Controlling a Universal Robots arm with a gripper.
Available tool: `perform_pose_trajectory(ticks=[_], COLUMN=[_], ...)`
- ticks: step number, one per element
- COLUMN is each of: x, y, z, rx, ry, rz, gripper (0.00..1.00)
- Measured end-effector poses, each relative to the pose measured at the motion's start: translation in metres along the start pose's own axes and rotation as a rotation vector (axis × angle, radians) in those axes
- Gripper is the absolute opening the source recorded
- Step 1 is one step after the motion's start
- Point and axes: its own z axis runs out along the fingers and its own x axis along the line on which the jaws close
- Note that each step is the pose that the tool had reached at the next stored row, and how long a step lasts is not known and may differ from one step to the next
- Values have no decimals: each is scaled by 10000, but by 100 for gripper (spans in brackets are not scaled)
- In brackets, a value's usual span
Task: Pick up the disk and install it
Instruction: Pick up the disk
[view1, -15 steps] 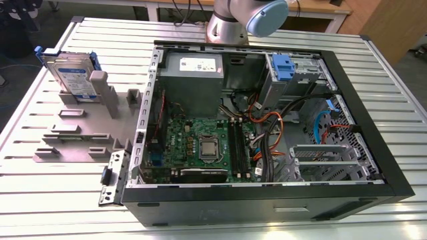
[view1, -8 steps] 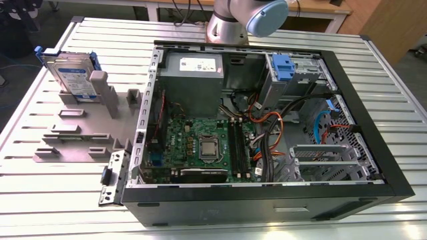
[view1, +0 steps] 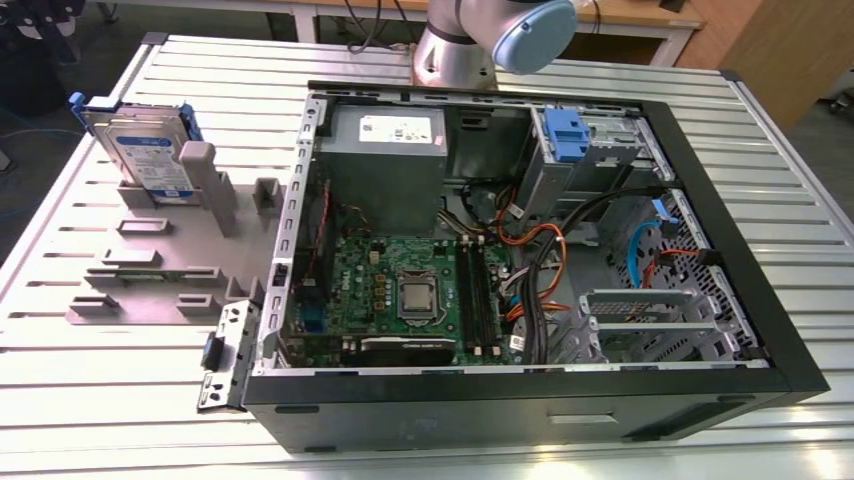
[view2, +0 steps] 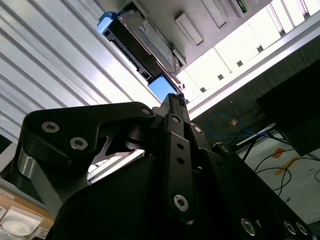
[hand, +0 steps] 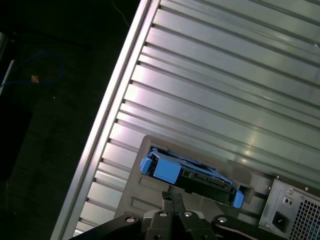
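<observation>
Blue-framed disk stands upright in grey fixture on desk, outside computer case. Claw hovers above it, closed together, empty. Approach step; grasping likely needs the claw parted first.

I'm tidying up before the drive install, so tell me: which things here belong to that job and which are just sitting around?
Job: disk, upright in the grey holder; gripper, empty, close to it; silver drive cage, probably.
Sitting around: power supply; motherboard; orange cables; slatted table.
</observation>
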Motion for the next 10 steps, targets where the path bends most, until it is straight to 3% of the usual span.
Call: perform_pose_trajectory(ticks=[10], x=[0], y=[0], z=[0], rx=[-2], ry=[8], rz=[-167], gripper=[11])
